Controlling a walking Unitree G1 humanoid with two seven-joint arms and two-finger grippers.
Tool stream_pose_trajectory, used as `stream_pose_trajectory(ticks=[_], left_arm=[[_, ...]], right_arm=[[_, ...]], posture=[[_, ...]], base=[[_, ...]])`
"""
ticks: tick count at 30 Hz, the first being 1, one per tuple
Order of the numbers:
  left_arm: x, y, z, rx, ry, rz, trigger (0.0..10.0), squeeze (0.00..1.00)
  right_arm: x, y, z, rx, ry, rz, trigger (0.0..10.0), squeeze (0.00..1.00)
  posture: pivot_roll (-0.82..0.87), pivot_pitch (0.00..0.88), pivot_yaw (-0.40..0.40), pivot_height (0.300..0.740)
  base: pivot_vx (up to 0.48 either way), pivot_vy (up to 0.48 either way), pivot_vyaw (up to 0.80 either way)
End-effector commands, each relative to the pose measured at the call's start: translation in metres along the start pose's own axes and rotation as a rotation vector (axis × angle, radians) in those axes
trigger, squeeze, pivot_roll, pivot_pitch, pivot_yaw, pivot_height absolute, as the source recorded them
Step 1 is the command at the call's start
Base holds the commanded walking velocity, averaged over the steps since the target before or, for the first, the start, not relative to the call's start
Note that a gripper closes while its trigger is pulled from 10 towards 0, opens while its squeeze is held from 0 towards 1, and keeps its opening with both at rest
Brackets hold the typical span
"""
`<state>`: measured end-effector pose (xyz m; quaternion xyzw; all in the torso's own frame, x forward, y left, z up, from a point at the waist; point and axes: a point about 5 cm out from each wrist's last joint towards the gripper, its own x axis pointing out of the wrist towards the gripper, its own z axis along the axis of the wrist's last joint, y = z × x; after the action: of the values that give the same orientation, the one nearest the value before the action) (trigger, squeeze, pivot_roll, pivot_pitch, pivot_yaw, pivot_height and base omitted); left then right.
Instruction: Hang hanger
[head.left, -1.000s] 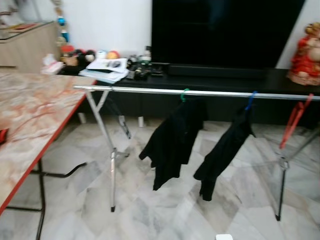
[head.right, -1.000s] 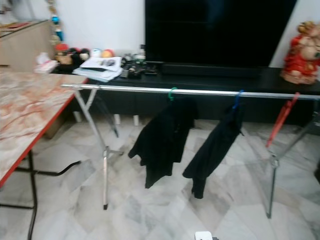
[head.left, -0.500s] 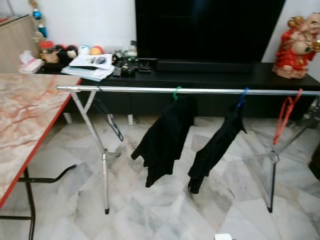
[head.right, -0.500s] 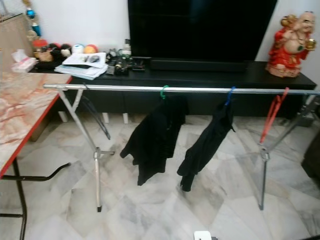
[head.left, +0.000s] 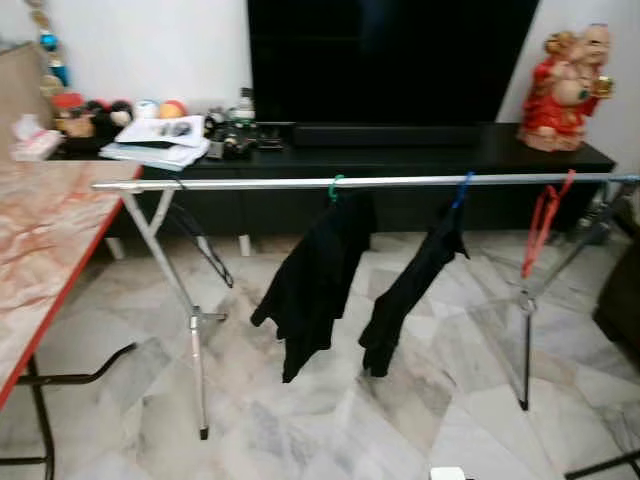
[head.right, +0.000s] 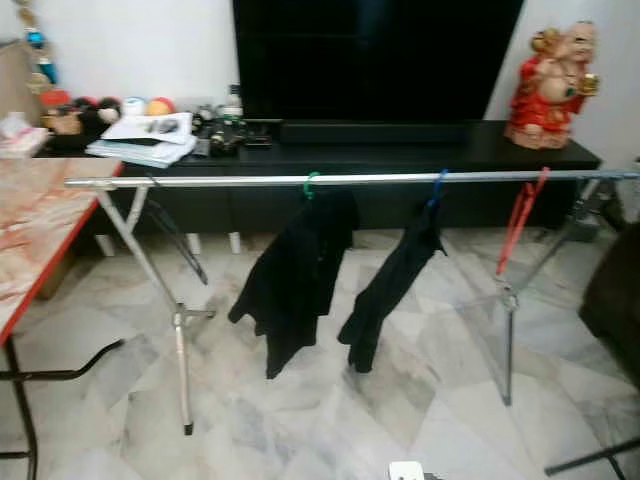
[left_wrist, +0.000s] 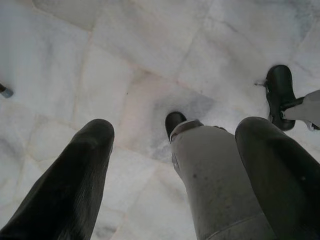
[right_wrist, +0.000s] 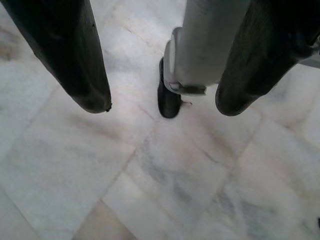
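Red hanger (head.left: 541, 222): empty, on rail (head.left: 250, 184) toward its right end, rail running left-right | Left gripper (left_wrist: 175, 145): fingers apart, empty, pointing at floor | Right gripper (right_wrist: 160, 100): same, likely the nearer arm.

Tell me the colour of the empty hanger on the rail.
Red hanger, clearest in the left eye view.

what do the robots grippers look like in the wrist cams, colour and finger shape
Each gripper has two long black fingers, thick and matte, tapering to rounded tips. On the left gripper the fingers look smooth with a faint grain. The right gripper has the same dark fingers, one tip slightly chipped at its edge. No cables or markings are visible on either.
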<state>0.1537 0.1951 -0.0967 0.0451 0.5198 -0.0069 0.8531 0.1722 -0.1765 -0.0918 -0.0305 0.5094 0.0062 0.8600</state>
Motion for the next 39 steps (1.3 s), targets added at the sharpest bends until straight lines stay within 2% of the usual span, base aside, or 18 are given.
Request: stream_pose_trajectory(ticks=[1,9,13,17,33,39], left_arm=[[-0.0007,0.0018,-0.0057,0.006,0.025,0.001,10.0,0.0],[-0.0008,0.0024,-0.0058,0.022,0.027,-0.003,10.0,0.0],[-0.0008,0.0026,-0.0057,0.032,0.026,-0.004,10.0,0.0],[-0.0009,0.0026,-0.0058,0.04,0.026,-0.005,10.0,0.0],[-0.0007,0.003,-0.0041,0.038,0.025,-0.006,10.0,0.0],[-0.0007,0.0033,-0.0042,0.038,0.025,-0.004,10.0,0.0]], right_arm=[[0.0004,0.0019,0.0047,0.005,-0.024,0.001,10.0,0.0],[0.0004,0.0035,0.0049,0.0,-0.029,0.012,10.0,0.0],[0.0004,0.0046,0.0043,0.001,-0.026,0.024,10.0,0.0],[0.0003,0.0051,0.0043,0.0,-0.029,0.031,10.0,0.0],[0.0004,0.0045,0.0068,0.029,-0.047,0.022,10.0,0.0],[0.0004,0.005,0.0067,0.032,-0.045,0.024,10.0,0.0]], posture=[[0.11,0.0,0.003,0.74],[0.1,0.0,0.014,0.74],[0.1,0.0,0.018,0.74],[0.09,0.0,0.019,0.74],[0.1,0.0,0.016,0.74],[0.1,0.0,0.016,0.74]], base=[[0.0,0.0,0.0],[0.0,0.0,0.0],[0.274,0.0,0.0],[0.299,0.0,-0.75],[0.304,0.0,0.0],[0.307,0.0,-0.71]])
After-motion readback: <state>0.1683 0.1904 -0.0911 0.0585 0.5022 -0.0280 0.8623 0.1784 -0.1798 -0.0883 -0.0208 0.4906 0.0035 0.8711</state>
